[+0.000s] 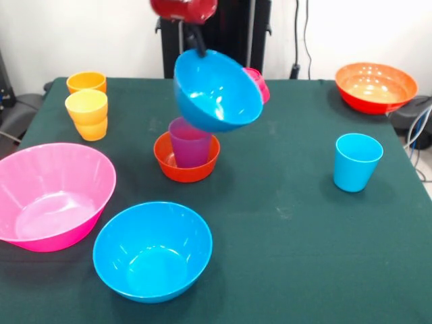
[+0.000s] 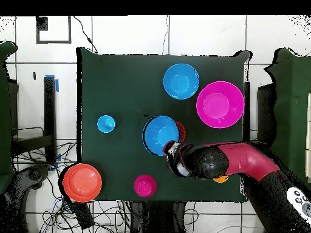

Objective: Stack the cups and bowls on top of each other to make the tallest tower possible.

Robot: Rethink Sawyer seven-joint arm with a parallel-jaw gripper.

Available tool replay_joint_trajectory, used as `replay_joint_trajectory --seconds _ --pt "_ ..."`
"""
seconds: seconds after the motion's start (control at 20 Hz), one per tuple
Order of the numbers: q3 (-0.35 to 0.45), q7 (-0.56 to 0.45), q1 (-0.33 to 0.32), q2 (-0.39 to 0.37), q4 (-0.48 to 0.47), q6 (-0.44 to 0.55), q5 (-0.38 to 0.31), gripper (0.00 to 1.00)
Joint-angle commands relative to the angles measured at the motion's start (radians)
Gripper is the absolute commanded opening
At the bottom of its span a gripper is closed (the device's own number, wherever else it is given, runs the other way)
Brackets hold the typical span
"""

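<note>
My gripper [image 1: 196, 42] is shut on the rim of a medium blue bowl [image 1: 217, 91] and holds it tilted in the air. Just below it, the purple cup [image 1: 189, 143] stands inside the small orange-red bowl [image 1: 186, 169]. In the overhead view the gripper [image 2: 170, 149] grips the held bowl [image 2: 160, 134] at its near rim, and the bowl covers most of the orange-red bowl [image 2: 181, 130]. The second blue bowl [image 1: 152, 251] and the large pink bowl [image 1: 52, 196] sit at the front left. The small magenta bowl [image 1: 259, 84] is partly hidden behind the held bowl.
The light blue cup [image 1: 356, 162] stands alone at the right. The wide orange bowl [image 1: 375, 86] is at the far right corner. An orange cup [image 1: 86, 82] and a yellow-orange cup [image 1: 86, 108] stand at the far left. Cables lie beyond the table's edges.
</note>
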Motion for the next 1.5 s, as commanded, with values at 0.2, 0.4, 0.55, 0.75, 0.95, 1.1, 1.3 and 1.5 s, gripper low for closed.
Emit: replay_joint_trajectory --seconds 0.2,0.4,0.55,0.75,0.95,1.1,1.3,1.5 --pt "0.051 -0.266 -0.055 0.197 -0.1 -0.172 -0.163 0.0" --pt "0.106 -0.3 -0.106 0.206 -0.082 -0.126 -0.128 0.0" --pt "0.128 -0.306 -0.131 0.214 -0.07 -0.093 -0.112 0.0" --pt "0.131 -0.285 -0.147 0.281 -0.034 -0.056 -0.089 0.0" --pt "0.108 -0.26 -0.162 0.268 0.024 0.0 -0.083 0.0" --pt "0.066 -0.245 -0.172 0.191 0.067 0.13 -0.057 0.0" --pt "0.039 -0.257 -0.188 0.203 0.084 0.227 -0.045 0.0" --pt "0.026 -0.248 -0.203 0.243 0.088 0.238 -0.069 0.0"
